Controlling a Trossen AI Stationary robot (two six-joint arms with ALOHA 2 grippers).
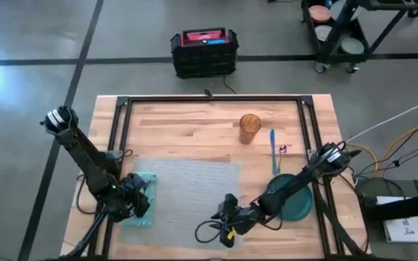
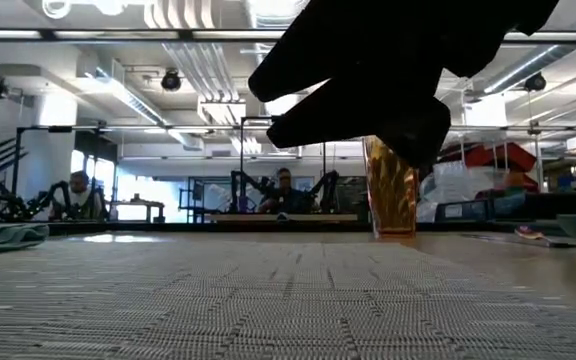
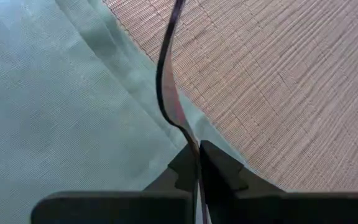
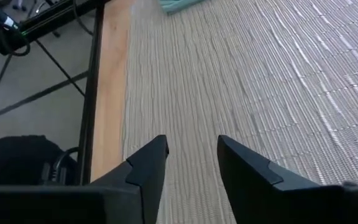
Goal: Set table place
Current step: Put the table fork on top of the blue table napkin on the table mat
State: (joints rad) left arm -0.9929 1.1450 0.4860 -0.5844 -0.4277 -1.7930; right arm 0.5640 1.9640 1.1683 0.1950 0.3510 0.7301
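**Placemat laid, utensil poised at its left edge**

Grey woven placemat [image 1: 187, 192] lying flat on the plank surface [image 1: 194, 123], long axis running left to right, weave even and unwrinkled. Teal napkin [image 1: 138, 206] overlapping its left end. Directly above the napkin, left gripper [image 3: 197, 163] with fingers clenched on a thin dark utensil [image 3: 166, 81], likely cutlery, shaft pointing out over the napkin's border with the mat. Right gripper [image 4: 191, 162] hovering low over the mat's near edge, fingers released, holding nothing. Just right of the mat: dark green plate [image 1: 296, 199]. Beyond: amber cup [image 1: 250, 127] and blue utensil [image 1: 273, 148]. Left arm plainly nearer for setting down.
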